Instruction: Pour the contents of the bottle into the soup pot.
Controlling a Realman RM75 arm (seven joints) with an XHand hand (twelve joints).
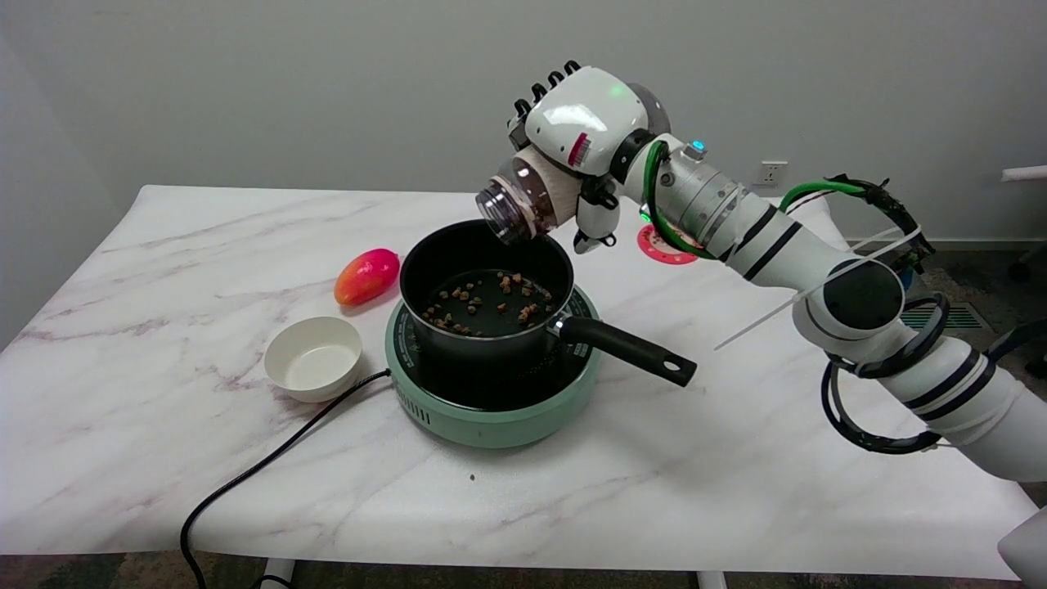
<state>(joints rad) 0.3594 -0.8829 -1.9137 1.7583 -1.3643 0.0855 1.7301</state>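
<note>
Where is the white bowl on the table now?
In the head view the white bowl stands on the table's left part, just left of the green cooker and in front of the red-yellow fruit.

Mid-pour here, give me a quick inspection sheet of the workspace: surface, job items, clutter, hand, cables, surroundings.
Surface: white marble-pattern table; one small dark speck near the front of the cooker.
Job's things: clear bottle tipped mouth-down over the black soup pot; brown bits lie on the pot's floor. The pot sits on a green cooker, handle pointing right.
Clutter: white bowl, holding nothing visible; red-orange mango-like fruit; pink round coaster behind the arm.
Hand: right hand grips the bottle above the pot's far rim.
Cables: black power cord runs from the cooker off the front edge; green cable on the arm.
Surroundings: grey wall, wall socket.
</note>
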